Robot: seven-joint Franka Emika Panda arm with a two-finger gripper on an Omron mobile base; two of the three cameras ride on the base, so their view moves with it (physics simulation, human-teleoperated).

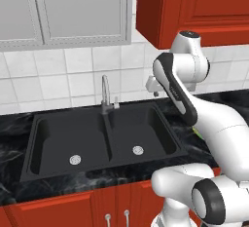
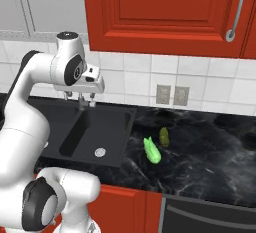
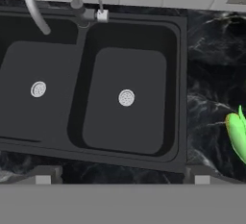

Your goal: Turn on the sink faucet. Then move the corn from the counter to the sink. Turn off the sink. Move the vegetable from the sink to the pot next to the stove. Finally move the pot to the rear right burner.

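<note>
Step one, faucet [image 1: 105, 92] on — gripper [image 2: 80, 96] spread wide and empty above the sink [image 1: 48, 167], lever [image 3: 100, 7] untouched, no water visible, corn [image 2: 151, 150] on the counter [image 2: 210, 162] right of the basin — next move likely: descend to the lever.

White arm with dark joints

The arm [image 1: 221, 123] is built of smooth, glossy white rounded shells, joined by black bands and light-grey disc-shaped caps ringed in black at the joints. The topmost segment ends in a small flat black cap with a light marking. The gripper [image 2: 80, 98] is a blocky white hand with two short grey fingers [image 2: 69, 96] beneath it.
</note>
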